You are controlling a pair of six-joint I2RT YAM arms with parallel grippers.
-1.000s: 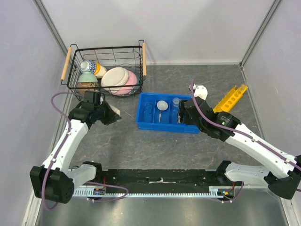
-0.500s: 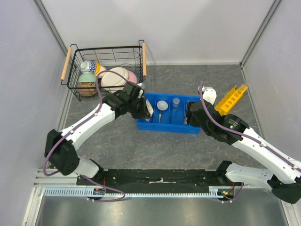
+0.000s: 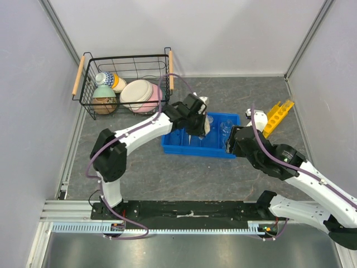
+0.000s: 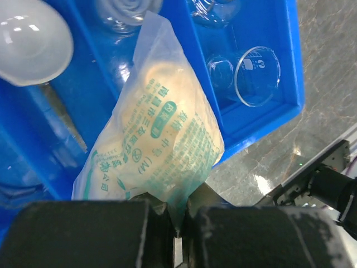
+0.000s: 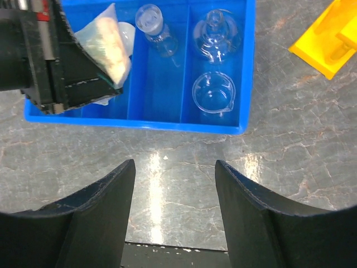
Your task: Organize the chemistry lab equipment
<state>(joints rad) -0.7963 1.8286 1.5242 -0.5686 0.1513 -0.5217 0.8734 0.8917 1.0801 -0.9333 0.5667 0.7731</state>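
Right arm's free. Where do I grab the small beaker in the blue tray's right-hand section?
Pinch the beaker by its rim wall from above with the right gripper, one finger inside. Its mouth seems to face up, and the blue tray walls and the flask behind crowd its sides.

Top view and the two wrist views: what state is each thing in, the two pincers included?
Left pincer, shut on the plastic bag.
Plastic bag, pinched at one edge, held over the blue tray.
Right pincer, open, empty.
Blue tray, holding glass vessels.
Beaker, empty, in the tray.
Yellow rack, on the table, outside the tray.
Wire basket, holding bowls.
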